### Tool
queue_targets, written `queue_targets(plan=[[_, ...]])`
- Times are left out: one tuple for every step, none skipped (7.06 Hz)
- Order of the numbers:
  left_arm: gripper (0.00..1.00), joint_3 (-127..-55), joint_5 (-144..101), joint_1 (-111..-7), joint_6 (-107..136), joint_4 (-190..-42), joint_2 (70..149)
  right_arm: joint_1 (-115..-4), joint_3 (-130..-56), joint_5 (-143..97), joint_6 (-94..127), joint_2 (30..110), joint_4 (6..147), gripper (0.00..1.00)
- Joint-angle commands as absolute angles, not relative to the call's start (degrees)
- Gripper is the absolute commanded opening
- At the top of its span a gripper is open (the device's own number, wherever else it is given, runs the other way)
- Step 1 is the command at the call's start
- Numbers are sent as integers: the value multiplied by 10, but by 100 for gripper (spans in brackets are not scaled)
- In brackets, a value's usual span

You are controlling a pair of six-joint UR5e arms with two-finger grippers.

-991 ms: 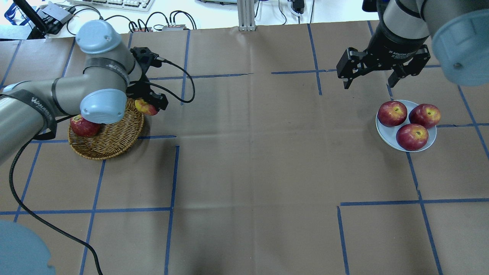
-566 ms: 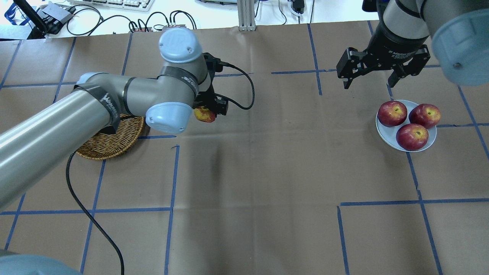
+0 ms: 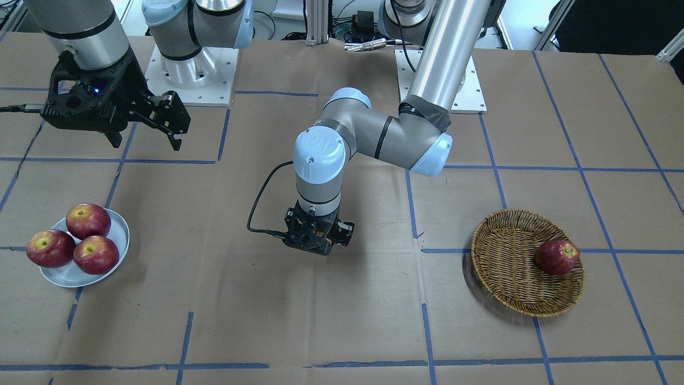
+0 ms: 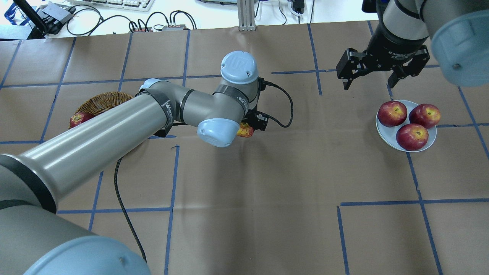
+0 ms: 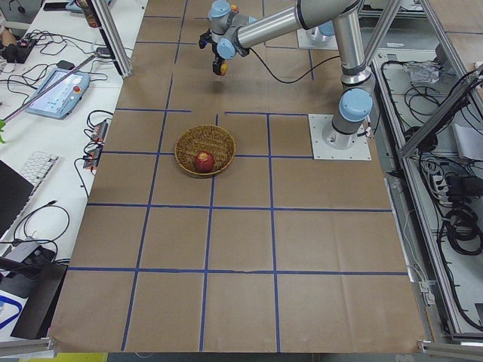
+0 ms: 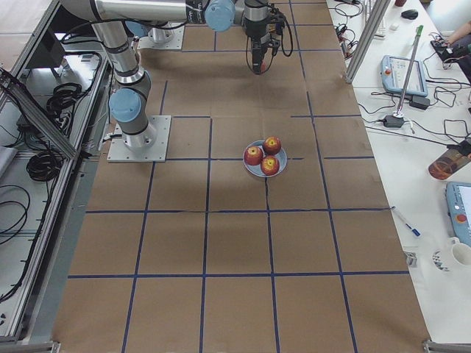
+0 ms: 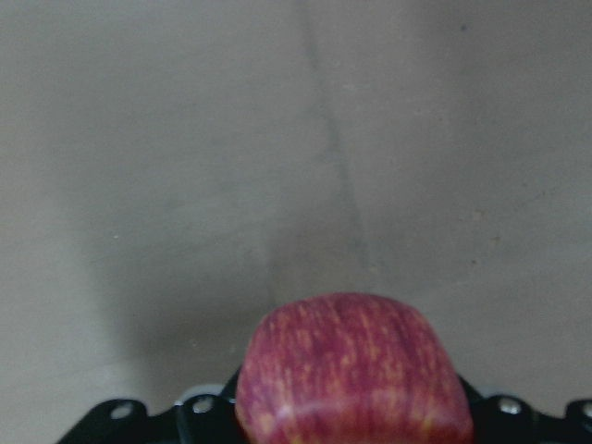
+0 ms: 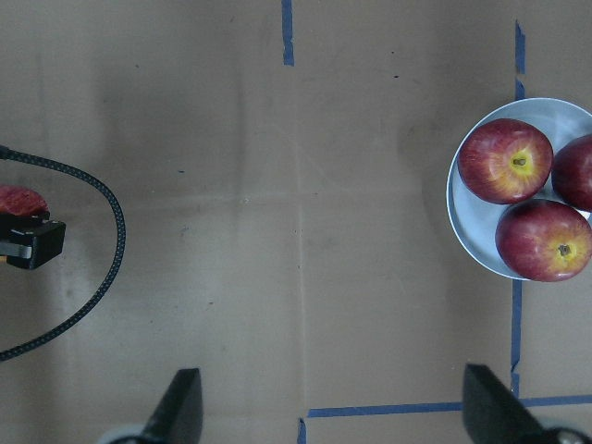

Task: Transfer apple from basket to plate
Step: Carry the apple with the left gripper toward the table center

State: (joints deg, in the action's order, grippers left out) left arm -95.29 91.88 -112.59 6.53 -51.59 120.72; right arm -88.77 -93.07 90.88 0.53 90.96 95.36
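Note:
My left gripper (image 4: 247,130) is shut on the pale pinkish-red, yellow-streaked apple (image 4: 245,131) and holds it above the bare table near the middle. The apple fills the bottom of the left wrist view (image 7: 351,375). The wicker basket (image 3: 513,289) sits behind it on my left, half hidden by my arm in the overhead view (image 4: 101,100), with one dark red apple (image 3: 557,257) inside. The grey-white plate (image 4: 385,134) at my right holds three dark red apples. My right gripper (image 4: 369,84) hangs open and empty just beyond the plate.
Brown paper with blue tape lines covers the table. A black cable (image 4: 282,107) loops from my left wrist. Wires and a keyboard lie past the far edge (image 4: 114,4). An aluminium post (image 4: 246,15) stands at the far middle.
My left arm has carried the apple from over the basket's rim rightward to near the table's middle. The right arm has not moved.

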Motion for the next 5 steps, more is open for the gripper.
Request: queue_targets(plan=[[51,-951,918,-1131,67,-514,1224,-888,-931,909,6,910,954,100],[55,-951,918,-1131,67,-498,1230,-888,-931,909,5,910,954,100],[55,-951,918,-1133,68,-492,1233,-888,-931,909,5,910,954,100],[58,-951,916,-1133,68,-491,1235,-888,-931,909,5,910,954,100],[69,-951,917,-1134,69,-490,1237,-888,-931,909,5,910,954,100]])
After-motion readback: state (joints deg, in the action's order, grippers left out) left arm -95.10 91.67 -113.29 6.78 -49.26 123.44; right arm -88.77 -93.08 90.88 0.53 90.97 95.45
